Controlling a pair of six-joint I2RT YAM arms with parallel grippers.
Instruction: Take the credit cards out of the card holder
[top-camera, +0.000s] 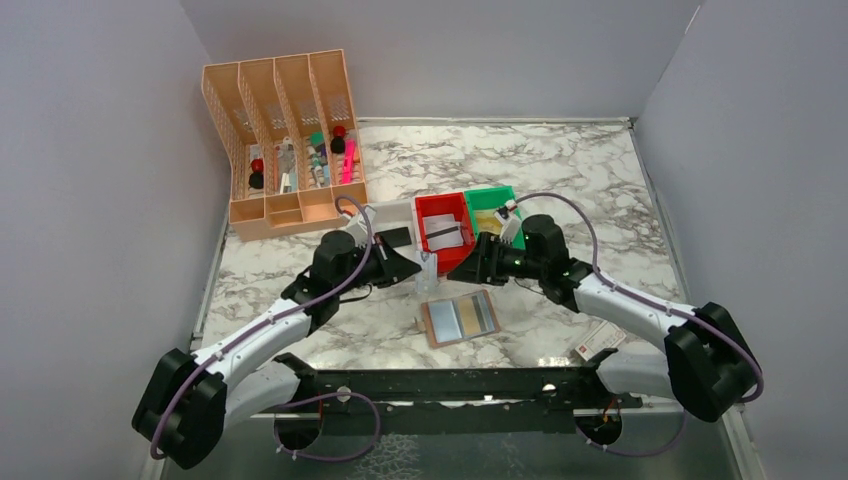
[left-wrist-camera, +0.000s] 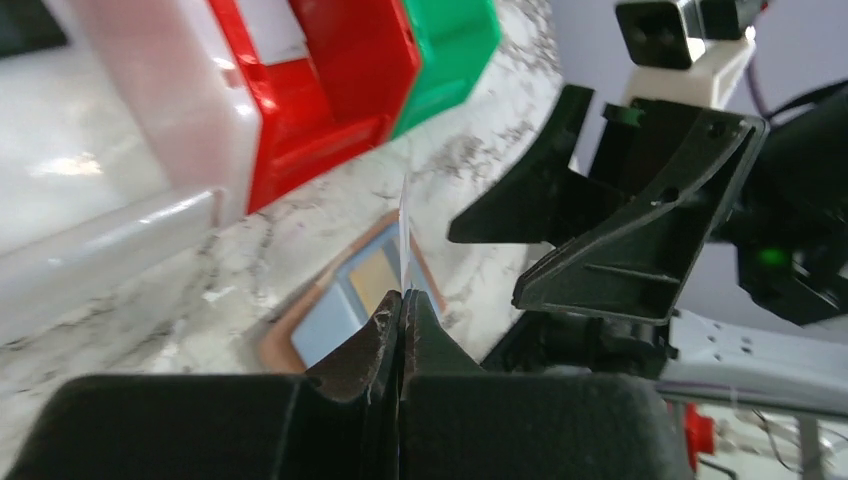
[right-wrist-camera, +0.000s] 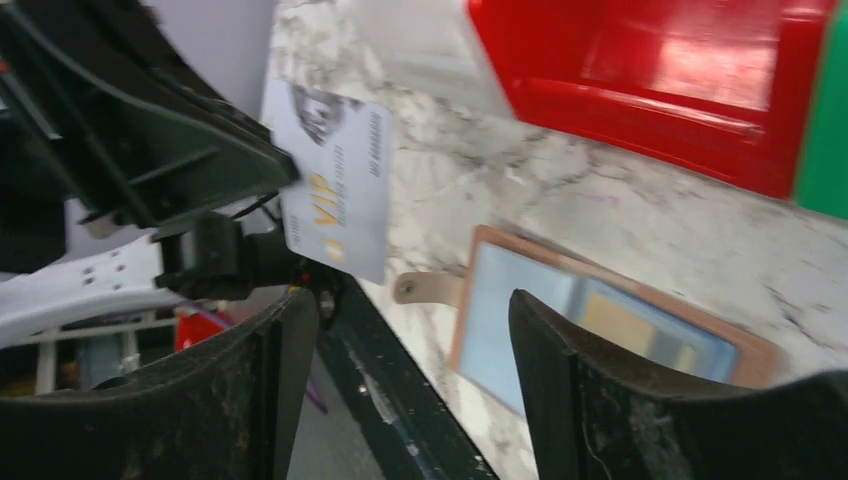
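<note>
— Left pincer (left-wrist-camera: 402, 300)?
— Pinches a white card (right-wrist-camera: 335, 190) upright, above the counter (top-camera: 560, 170).
— Right pincer (right-wrist-camera: 405, 310)?
— Gapes wide, near that card.
— Wallet (top-camera: 437, 322)?
— Lies open on the counter below, dark-striped gold card (top-camera: 466, 318) inside.

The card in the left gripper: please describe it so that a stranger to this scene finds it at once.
On the marble table, the card holder lies open near the red bin. Between the two, the left gripper pinches one card upright. It is pale with gold VIP lettering, unlike the dark-striped tan card lying flat in the holder.
</note>
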